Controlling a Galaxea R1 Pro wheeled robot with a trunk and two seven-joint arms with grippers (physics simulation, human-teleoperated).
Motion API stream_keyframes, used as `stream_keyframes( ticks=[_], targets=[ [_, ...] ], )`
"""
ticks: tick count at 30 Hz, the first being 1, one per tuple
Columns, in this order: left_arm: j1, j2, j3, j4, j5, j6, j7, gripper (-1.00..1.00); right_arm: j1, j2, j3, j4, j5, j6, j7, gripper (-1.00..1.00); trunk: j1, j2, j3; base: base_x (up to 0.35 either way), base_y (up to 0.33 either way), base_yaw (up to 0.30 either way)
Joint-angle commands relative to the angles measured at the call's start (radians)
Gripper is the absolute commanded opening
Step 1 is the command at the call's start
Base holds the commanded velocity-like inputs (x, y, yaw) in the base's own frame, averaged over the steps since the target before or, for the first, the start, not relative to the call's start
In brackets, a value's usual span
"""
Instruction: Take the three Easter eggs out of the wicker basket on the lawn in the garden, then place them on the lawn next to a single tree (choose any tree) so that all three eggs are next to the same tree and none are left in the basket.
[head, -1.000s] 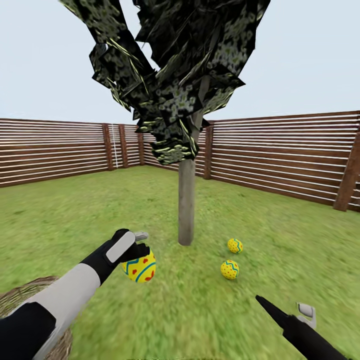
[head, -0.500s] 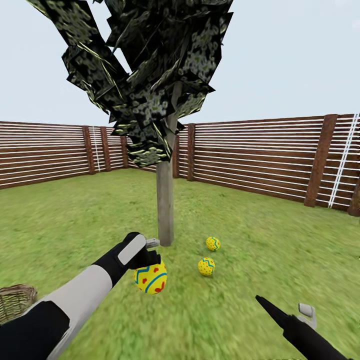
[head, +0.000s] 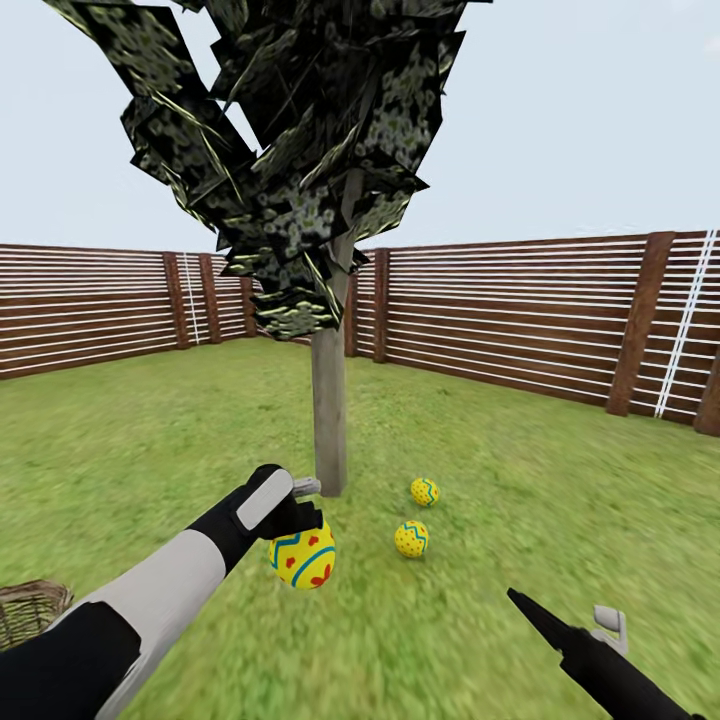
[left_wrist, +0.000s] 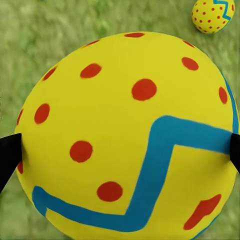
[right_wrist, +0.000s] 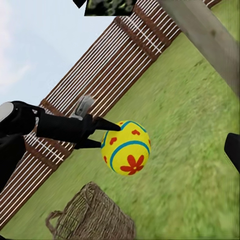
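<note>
Third egg in left gripper, above the lawn near the tree.

Held Easter egg (head: 302, 558) sits lower-centre of frame, clamped by the left gripper (head: 303, 520), fingertips (left_wrist: 7, 159) on both sides. Two eggs (head: 424, 491) (head: 411, 538) lie on the lawn (head: 520, 520) just right of the tree (head: 329, 410) trunk. Wicker basket (head: 28, 612) at lower-left edge, contents not visible. Right gripper (head: 565, 628) lower right, fingers apart, nothing in it. Fence (head: 520, 320) behind.

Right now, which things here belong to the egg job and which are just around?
Job:
- held Easter egg
- left gripper
- two eggs on the lawn
- tree
- wicker basket

Just around:
- wooden fence
- right gripper
</note>
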Motion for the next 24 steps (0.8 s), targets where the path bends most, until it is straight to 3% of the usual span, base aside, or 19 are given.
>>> stream_keyframes(
  ticks=[1,24],
  targets=[
    [-0.001,0.0,-0.005,-0.001,0.009,0.0,0.009,-1.0,0.0,0.0,-0.001,-0.001,-0.005,0.007,-0.002,1.0,-0.004,0.007,0.001,0.0,0.0,0.0],
    [-0.001,-0.006,-0.005,0.003,0.008,0.0,0.013,-1.0,-0.016,-0.002,-0.001,0.006,0.003,0.021,-0.05,1.0,-0.092,0.168,0.039,0.0,0.0,0.0]
  ],
)
